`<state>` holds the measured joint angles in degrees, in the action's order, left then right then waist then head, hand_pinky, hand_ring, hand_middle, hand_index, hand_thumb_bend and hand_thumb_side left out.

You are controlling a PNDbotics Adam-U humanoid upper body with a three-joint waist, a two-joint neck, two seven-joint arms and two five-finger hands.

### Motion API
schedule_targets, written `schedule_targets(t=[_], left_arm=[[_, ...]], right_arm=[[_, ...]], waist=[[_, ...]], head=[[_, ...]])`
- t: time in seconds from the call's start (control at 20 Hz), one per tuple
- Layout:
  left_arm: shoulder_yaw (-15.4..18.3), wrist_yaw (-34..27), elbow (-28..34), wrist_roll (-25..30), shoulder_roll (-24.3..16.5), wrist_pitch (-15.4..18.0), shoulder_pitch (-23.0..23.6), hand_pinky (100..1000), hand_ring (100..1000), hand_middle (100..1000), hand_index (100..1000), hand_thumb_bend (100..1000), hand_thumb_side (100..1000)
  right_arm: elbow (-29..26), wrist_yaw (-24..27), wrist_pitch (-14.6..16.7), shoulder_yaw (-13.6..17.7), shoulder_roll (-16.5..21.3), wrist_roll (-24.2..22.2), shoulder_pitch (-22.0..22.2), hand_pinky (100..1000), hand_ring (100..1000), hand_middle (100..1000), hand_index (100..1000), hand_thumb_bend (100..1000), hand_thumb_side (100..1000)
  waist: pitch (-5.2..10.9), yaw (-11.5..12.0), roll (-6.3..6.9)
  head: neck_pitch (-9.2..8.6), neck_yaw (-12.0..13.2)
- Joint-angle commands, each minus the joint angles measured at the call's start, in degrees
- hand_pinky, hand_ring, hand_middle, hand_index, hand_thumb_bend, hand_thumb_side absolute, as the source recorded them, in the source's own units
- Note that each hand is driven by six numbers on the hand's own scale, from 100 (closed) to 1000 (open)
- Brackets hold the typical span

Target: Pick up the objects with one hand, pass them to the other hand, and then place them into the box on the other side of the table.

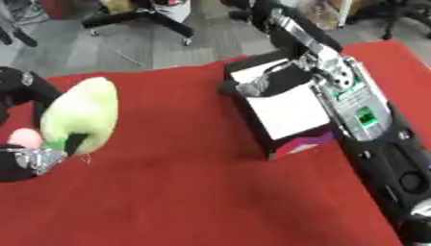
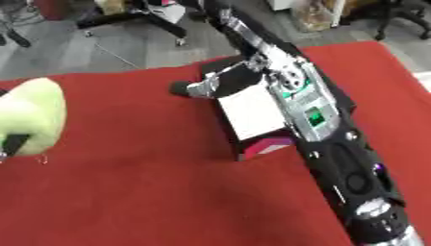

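L hand (image 1: 33, 156) clamped on green plush (image 1: 82, 113); R hand (image 1: 252, 86) over box (image 1: 286, 113), fingers relaxed

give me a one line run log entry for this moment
left hand: shut on green plush toy above table's left | right hand: over box, fingers unclear | red table | handover: not yet

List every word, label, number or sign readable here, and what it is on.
None can be read.
The green patch on the right arm is too blurred to tell whether it is text.
The magenta side of the box shows no legible print.
The green plush bears no label.
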<state>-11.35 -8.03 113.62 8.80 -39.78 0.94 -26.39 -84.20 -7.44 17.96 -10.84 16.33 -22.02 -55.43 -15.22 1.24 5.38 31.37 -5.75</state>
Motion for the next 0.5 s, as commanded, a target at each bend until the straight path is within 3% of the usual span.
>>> schedule_targets(t=[0.05, 0.5], left_arm=[[-0.44, -1.73, 0.97, 1.51, -0.25, 0.79, -1.17, 725, 378, 246, 390, 299, 100], [-2.18, -3.36, -0.4, 4.2, 2.42, -0.34, -2.28, 739, 373, 241, 388, 297, 100]], right_arm=[[0.23, -0.26, 0.16, -0.95, -0.85, -2.31, -1.81, 951, 1000, 1000, 954, 640, 128], [1.33, 1.53, -0.91, -3.59, -3.82, -8.35, -3.08, 948, 1000, 1000, 954, 632, 109]], waist=[[1.82, 0.49, -0.37], [1.2, 2.12, -0.35]], head=[[-1.26, -0.56], [-2.09, -2.28]])
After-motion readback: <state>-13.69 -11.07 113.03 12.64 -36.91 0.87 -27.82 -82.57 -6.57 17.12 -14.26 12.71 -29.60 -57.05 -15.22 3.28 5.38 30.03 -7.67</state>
